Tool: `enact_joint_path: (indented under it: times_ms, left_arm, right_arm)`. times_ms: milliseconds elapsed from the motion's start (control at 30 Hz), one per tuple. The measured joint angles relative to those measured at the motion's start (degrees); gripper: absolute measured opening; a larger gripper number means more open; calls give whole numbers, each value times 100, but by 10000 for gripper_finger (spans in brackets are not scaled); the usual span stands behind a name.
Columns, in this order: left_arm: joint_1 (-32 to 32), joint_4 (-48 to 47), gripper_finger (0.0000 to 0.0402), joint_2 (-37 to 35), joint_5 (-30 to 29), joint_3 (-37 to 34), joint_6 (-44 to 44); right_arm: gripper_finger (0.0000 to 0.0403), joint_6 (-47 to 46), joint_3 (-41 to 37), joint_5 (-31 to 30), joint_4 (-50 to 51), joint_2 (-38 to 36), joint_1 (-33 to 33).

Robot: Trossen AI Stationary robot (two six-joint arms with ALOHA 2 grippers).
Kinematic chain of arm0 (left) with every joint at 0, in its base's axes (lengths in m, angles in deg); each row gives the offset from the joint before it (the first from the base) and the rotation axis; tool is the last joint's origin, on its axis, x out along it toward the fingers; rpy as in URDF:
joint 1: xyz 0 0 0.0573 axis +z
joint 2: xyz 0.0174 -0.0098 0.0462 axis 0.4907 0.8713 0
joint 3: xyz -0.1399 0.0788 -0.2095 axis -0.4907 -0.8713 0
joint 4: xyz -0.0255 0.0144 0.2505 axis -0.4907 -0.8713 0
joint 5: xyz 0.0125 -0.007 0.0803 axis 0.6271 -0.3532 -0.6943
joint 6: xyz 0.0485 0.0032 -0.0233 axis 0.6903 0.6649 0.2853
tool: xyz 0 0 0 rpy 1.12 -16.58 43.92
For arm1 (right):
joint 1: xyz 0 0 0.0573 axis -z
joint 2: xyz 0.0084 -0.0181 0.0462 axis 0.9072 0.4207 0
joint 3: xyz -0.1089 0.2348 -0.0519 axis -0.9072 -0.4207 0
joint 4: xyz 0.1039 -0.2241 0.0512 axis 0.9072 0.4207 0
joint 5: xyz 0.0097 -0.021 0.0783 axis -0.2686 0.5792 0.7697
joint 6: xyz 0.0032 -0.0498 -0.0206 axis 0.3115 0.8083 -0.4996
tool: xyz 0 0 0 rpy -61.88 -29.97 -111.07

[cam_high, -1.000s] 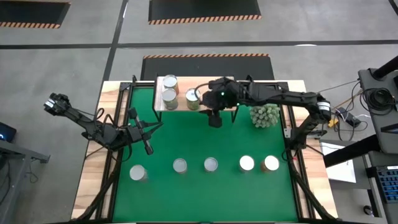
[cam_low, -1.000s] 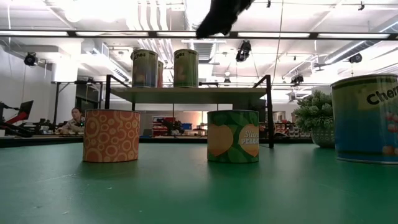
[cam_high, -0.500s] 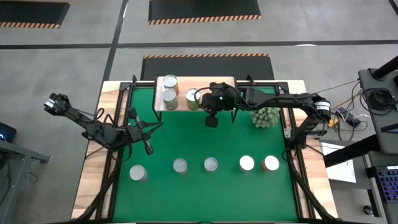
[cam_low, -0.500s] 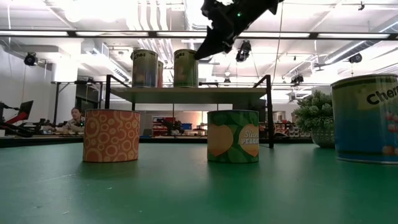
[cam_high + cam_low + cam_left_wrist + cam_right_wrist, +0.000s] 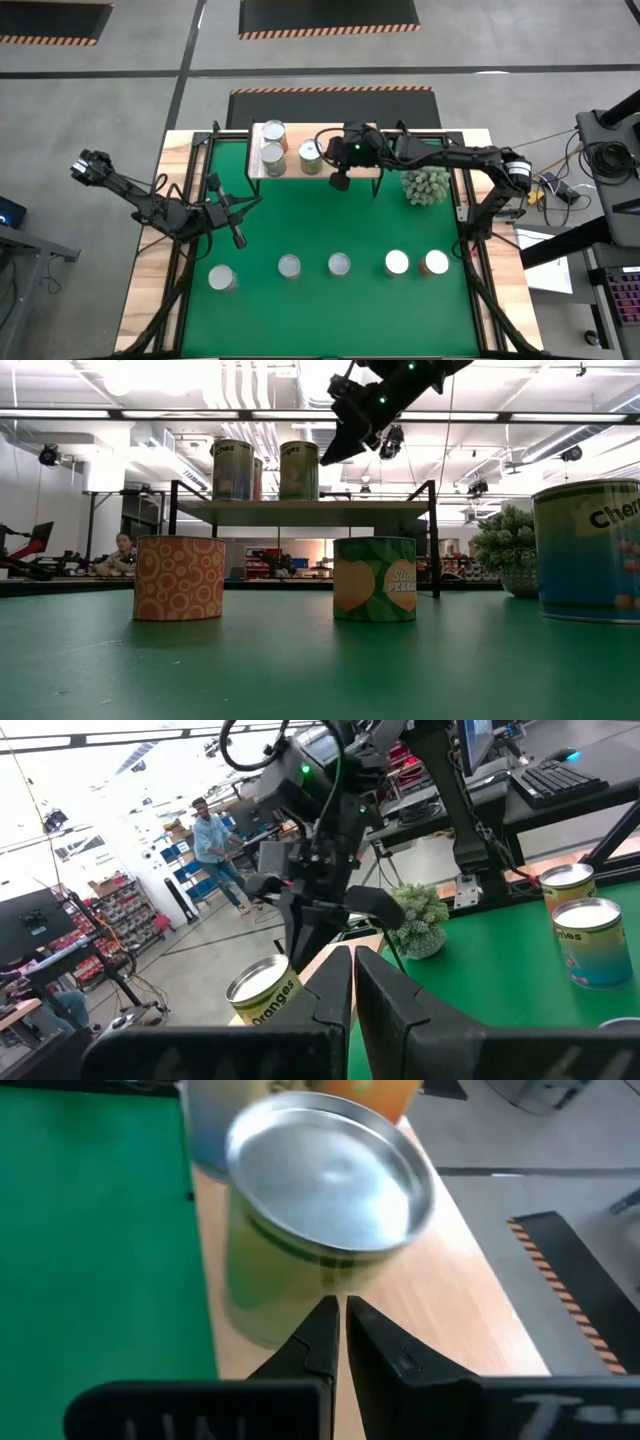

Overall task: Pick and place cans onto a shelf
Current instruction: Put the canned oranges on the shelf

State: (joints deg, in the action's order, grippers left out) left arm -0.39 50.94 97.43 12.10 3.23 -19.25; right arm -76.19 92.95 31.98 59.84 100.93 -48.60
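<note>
Cans line the near side of the green mat [image 5: 330, 225], five of them: at [image 5: 221, 278], [image 5: 289, 266], [image 5: 339, 264], [image 5: 397, 262] and [image 5: 436, 262]. Farther back the left gripper [image 5: 238, 238] waits over the mat with its fingers pressed together. At the far edge, the shelf [image 5: 366, 132] carries three more cans [image 5: 311, 153]. Just beside them the right gripper [image 5: 339, 183] hangs, fingers nearly together, holding nothing.

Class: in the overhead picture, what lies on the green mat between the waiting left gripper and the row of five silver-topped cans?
Nothing: in the high view, only bare green mat separates the left gripper from the row of five silver-topped cans.
</note>
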Motion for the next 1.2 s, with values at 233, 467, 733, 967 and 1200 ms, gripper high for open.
enact_joint_path:
  times_ms: [233, 467, 733, 967, 1200]
  left_arm:
    - [0, 0, 0, 1, 2, 0, 0]
    - [-2, 0, 0, 2, 2, 2, 0]
    - [0, 0, 0, 0, 2, 0, 0]
    - [-1, 0, 0, 2, 2, 0, 0]
    - [0, 0, 0, 2, 1, 0, 0]
  right_arm:
    - [13, -7, -10, -111, 77, -2, 110]
    - [13, 93, -26, -59, -436, 132, 310]
    - [13, 109, -35, 251, -739, 199, 324]
    - [13, 108, -35, 349, -764, 199, 314]
    - [13, 52, -35, 511, -850, 199, 312]
